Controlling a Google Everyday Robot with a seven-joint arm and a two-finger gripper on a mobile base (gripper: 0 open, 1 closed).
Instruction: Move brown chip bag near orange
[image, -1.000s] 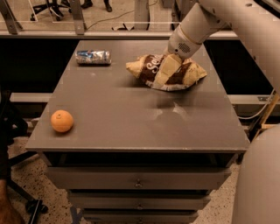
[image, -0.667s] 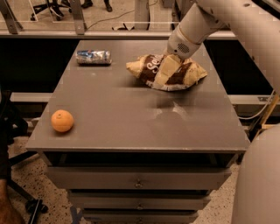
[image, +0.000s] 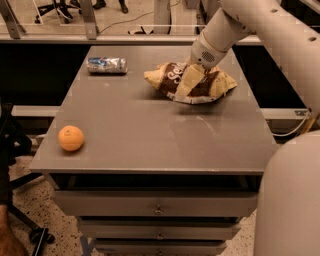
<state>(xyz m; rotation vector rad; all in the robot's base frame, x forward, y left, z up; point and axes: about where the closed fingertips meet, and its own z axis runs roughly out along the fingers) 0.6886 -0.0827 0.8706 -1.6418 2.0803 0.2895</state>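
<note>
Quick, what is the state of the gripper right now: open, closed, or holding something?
Gripper: down across the middle of the brown chip bag; whether it is closed on the bag cannot be told.

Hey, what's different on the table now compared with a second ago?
Nothing visibly changed. The gripper is on the brown chip bag at the far right of the table, as before. The orange at the near left edge and the can at the far left have not moved.
</note>
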